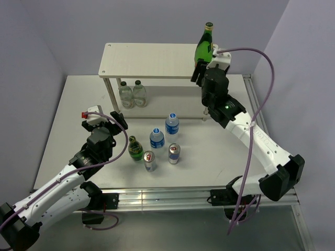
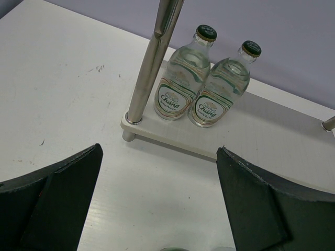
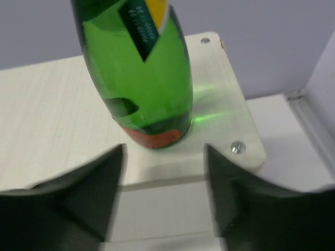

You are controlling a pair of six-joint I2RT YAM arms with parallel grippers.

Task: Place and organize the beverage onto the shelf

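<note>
The pale shelf (image 1: 146,60) stands at the back of the table. One tall green bottle (image 1: 204,46) stands upright on the right end of its top board. My right gripper (image 1: 199,75) is open just in front of that bottle, not touching it. In the right wrist view the bottle (image 3: 138,78) stands past my open gripper (image 3: 165,162). On the table stand a second green bottle (image 1: 135,148), two water bottles (image 1: 171,124) (image 1: 157,138) and two cans (image 1: 149,161) (image 1: 174,153). My left gripper (image 1: 123,125) is open and empty left of them.
Two clear Chang bottles (image 1: 125,94) (image 1: 139,93) stand at the left end of the lower board, behind a shelf leg (image 2: 152,63). They also show in the left wrist view (image 2: 180,78) (image 2: 220,86). Walls close the back and both sides.
</note>
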